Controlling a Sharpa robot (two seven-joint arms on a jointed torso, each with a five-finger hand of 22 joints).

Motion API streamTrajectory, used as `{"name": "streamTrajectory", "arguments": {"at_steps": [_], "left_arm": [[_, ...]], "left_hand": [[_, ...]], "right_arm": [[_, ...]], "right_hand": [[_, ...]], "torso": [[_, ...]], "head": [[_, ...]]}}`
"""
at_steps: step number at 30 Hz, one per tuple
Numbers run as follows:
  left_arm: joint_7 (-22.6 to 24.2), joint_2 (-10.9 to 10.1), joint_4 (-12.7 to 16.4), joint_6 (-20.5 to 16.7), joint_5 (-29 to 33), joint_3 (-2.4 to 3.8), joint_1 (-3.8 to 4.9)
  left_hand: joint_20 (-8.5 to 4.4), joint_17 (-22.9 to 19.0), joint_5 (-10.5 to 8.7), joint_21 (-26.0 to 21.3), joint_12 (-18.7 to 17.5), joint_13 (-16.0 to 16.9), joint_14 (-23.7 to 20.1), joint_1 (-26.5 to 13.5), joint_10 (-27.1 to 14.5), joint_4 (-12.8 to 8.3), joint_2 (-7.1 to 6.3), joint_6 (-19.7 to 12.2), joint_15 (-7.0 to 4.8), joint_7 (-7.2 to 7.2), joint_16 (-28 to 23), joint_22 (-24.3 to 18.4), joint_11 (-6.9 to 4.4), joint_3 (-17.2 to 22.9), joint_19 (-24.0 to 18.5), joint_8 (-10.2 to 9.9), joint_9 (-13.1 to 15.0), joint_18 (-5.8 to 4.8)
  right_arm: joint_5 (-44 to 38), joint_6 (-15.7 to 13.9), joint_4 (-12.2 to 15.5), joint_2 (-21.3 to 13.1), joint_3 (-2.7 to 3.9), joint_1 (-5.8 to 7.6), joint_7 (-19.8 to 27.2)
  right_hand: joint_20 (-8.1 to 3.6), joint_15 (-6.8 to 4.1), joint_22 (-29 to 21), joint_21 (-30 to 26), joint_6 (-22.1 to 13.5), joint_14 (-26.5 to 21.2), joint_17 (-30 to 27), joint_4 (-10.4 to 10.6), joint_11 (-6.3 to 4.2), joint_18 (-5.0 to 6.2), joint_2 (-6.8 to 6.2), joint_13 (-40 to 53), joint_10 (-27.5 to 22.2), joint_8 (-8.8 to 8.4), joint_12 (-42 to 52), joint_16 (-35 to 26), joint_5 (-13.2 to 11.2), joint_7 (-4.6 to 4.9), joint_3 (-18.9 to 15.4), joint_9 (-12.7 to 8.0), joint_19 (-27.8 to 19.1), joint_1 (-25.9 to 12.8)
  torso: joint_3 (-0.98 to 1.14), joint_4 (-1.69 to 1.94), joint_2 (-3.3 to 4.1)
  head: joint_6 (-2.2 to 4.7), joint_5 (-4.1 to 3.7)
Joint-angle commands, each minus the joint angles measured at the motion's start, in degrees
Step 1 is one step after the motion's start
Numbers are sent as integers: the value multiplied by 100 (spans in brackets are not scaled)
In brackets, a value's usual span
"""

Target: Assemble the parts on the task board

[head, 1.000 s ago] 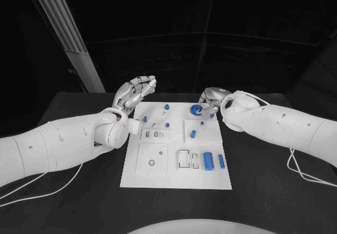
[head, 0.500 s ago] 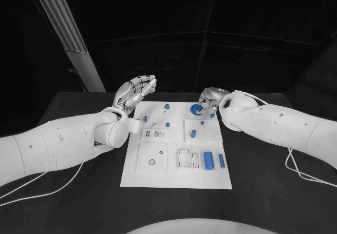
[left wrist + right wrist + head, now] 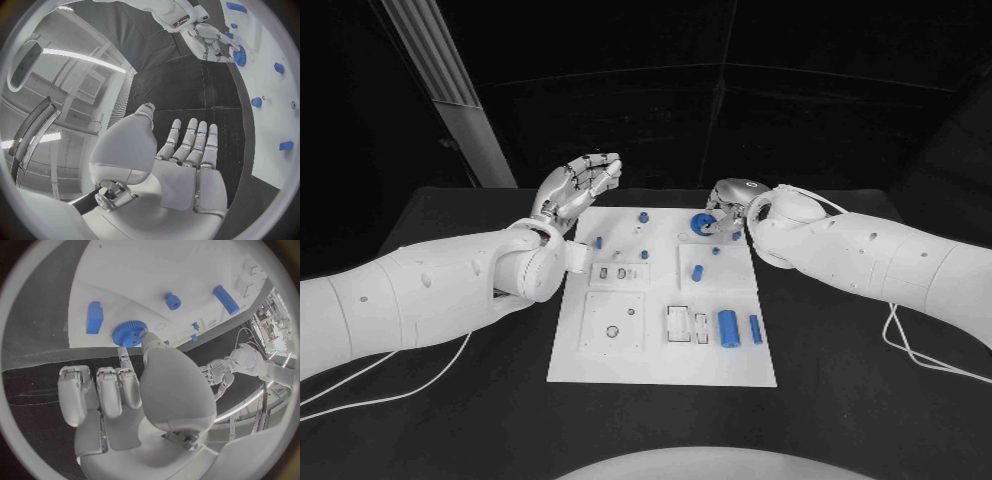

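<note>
Right hand [image 3: 728, 203] pinches blue gear [image 3: 700, 227] near task board [image 3: 661, 370] far edge; left hand [image 3: 578, 186] spread, empty, beyond board's corner.

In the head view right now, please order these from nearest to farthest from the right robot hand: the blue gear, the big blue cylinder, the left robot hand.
1. Blue gear: at the right robot hand, board's far right corner.
2. Left robot hand: raised beyond the board's far left corner.
3. Big blue cylinder: lying on the board's near right part.

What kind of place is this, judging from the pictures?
Probably a robotics lab or test workshop. A white task board with small blue parts, such as a blue gear, lies on a black table against dark drapes, and the left wrist view shows ceiling strip lights.
</note>
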Motion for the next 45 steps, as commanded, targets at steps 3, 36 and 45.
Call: {"name": "streamTrajectory", "arguments": {"at_steps": [3, 36, 45], "left_arm": [[1535, -4, 6, 61, -31, 5, 9], [1510, -20, 13, 60, -31, 5, 9], [1504, -3, -18, 62, -31, 5, 8]], "left_hand": [[3, 6, 18, 16, 36, 9, 13, 12, -29, 11, 66, 4, 18, 849, 18, -4, 8, -5, -42, 31, -8, 110], [5, 6, 21, 13, 40, 9, 13, 15, -29, 11, 73, 1, 20, 850, 18, -11, 8, -8, -50, 31, -9, 110], [5, 6, 21, 13, 40, 9, 13, 15, -29, 11, 73, 1, 20, 850, 18, -11, 8, -8, -50, 31, -9, 110]], "right_arm": [[-63, 127, -6, 11, 4, 10, -85], [430, -1145, 403, -272, 7, 13, 399], [665, -1520, 957, -501, 14, 84, 597]], "right_hand": [[45, 48, 1510, 18, -6, 606, 1509, -3, 40, -42, 108, 1507, 586, -13, 15, 14, -23, 15, 39, -5, 606, -19], [-103, -122, 1510, 18, 680, 606, 1509, -531, -219, -42, 535, 1507, 586, -4, 15, 14, 15, -271, 397, 5, 606, 233], [-107, -124, 1510, 18, 681, 606, 1509, -538, -214, -42, 522, 1507, 586, -19, 15, 14, 16, -261, 391, -1, 606, 220]], "torso": [[-2, -2, 0], [3, 3, -3], [-9, -11, -15]], "head": [[-6, 2], [5, 86], [-6, 92]]}}
